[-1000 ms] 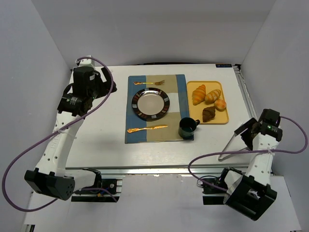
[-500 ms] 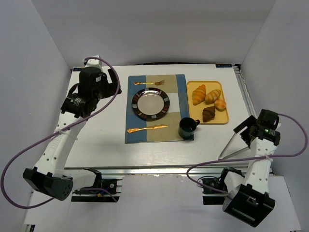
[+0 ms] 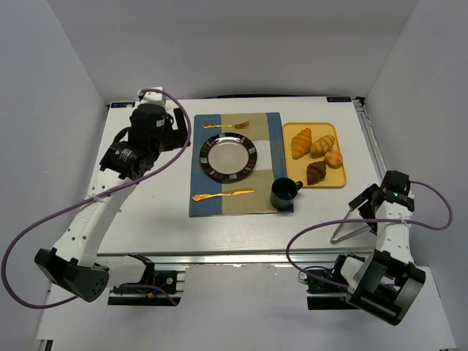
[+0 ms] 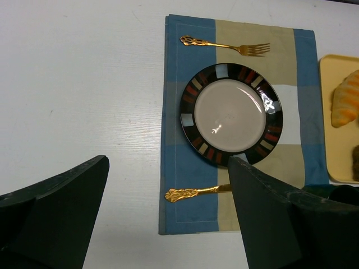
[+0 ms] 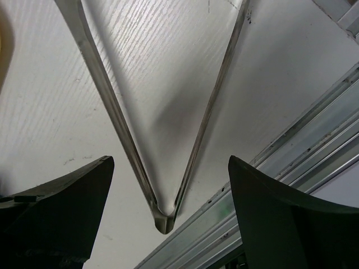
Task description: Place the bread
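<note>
Right gripper (image 5: pixel 168 168), fingers apart, hovers over the tongs (image 5: pixel 109 112), which lie spread open on the robot's side of the tray (image 3: pixel 287 157). It should squeeze both 2 arms mid-length, then go for the bread (image 3: pixel 316 172).

Robotics lab cell, dressed as a dining setting. White table (image 3: pixel 153 212) boxed in by plain white wall panels (image 3: pixel 51 110), with an aluminium frame rail (image 3: pixel 241 257) along the near edge. Striped-rim plate (image 3: pixel 229 156) on a checked placemat (image 3: pixel 276 146). Yellow tray (image 3: pixel 292 172) of pastries right of the plate. Cabled robot arms (image 3: pixel 91 216) bolted either side, nearer than the plate.
</note>
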`<action>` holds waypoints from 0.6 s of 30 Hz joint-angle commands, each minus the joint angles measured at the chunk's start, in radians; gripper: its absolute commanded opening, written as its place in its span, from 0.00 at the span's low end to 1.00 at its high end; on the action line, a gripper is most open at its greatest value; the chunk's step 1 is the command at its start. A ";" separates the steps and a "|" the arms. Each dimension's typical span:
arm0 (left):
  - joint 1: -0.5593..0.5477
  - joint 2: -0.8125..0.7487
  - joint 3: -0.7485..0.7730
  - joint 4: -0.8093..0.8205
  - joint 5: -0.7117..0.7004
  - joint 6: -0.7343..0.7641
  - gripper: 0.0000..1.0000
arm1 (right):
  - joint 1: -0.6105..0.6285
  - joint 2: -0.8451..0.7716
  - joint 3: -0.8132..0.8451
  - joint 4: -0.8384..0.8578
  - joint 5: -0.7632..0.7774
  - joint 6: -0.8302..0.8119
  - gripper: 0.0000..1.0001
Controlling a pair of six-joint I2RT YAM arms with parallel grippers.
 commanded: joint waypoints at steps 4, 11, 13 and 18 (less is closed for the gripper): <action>-0.003 0.014 0.043 -0.019 -0.041 0.011 0.98 | 0.002 0.076 -0.025 0.097 0.039 0.051 0.89; -0.003 0.008 0.049 -0.038 -0.084 0.018 0.98 | 0.002 0.174 -0.066 0.185 0.028 0.054 0.89; -0.003 0.008 0.052 -0.039 -0.087 0.021 0.98 | 0.002 0.202 -0.075 0.212 0.027 0.047 0.89; -0.003 0.005 0.046 -0.041 -0.101 0.024 0.98 | 0.002 0.234 -0.080 0.237 0.034 0.051 0.89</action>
